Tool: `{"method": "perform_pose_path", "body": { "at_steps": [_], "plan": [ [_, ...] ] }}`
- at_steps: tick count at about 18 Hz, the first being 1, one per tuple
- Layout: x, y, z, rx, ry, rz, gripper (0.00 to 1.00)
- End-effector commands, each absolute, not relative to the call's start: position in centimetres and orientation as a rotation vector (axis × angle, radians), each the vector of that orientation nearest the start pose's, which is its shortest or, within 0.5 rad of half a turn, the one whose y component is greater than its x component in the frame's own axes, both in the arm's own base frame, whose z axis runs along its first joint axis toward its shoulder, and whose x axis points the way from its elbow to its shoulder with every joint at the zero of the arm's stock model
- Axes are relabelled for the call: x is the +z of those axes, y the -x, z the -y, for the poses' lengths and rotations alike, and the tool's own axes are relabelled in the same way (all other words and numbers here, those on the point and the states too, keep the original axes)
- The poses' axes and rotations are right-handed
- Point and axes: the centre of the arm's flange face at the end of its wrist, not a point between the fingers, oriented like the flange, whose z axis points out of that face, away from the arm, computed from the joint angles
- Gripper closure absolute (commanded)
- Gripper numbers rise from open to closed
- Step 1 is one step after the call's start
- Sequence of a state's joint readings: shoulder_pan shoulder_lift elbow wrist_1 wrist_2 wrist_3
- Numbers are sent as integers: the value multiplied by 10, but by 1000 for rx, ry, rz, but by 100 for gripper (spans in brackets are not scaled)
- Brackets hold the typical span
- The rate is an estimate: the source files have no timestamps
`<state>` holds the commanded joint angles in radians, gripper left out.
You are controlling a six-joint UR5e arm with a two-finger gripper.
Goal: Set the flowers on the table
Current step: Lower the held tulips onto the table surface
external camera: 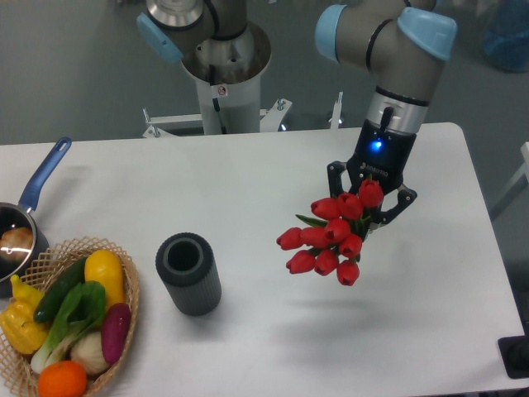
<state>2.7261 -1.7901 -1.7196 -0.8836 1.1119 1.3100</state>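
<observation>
One bunch, the flowers, hangs pinched in our hand; buds point toward the front-left, above the tabletop a little right of its middle.

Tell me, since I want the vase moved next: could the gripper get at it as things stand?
Probably not yet: the gripper is shut on the flowers. The vase stands upright, nothing touching it.

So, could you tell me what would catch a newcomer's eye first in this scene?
Most striking is the bunch of red flowers, held in the gripper above the right half of the white table. Next comes the dark ribbed cylinder standing left of centre, then the basket of bright vegetables at the lower left corner.
</observation>
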Motion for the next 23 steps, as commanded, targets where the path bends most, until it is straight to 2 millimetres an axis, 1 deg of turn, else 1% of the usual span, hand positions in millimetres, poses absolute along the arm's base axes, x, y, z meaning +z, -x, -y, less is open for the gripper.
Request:
{"method": "perform_pose_path", "body": {
  "at_steps": [3, 6, 7, 10, 11, 12, 13, 14, 15, 16, 20, 21, 22, 23],
  "plan": [
    [368, 456, -405, 211, 2676, -325, 60],
    [352, 442, -425, 212, 2743, -383, 60],
    [350, 441, -426, 209, 2755, -384, 60],
    [334, 441, -430, 184, 2788, -391, 60],
    [327, 437, -437, 177, 2804, -406, 60],
    [325, 435, -442, 193, 2831, -424, 60],
    [320, 434, -444, 211, 2872, -440, 60],
    [310, 429, -451, 210, 2904, -467, 60],
    [305, 424, -457, 212, 2919, -487, 60],
    [298, 424, -459, 200, 2931, -494, 60],
    [291, 427, -463, 193, 2946, -496, 60],
    [289, 428, -461, 204, 2969, -499, 60],
    [285, 426, -463, 213, 2995, -514, 60],
    [279, 421, -469, 217, 3012, -540, 60]
  ]
}}
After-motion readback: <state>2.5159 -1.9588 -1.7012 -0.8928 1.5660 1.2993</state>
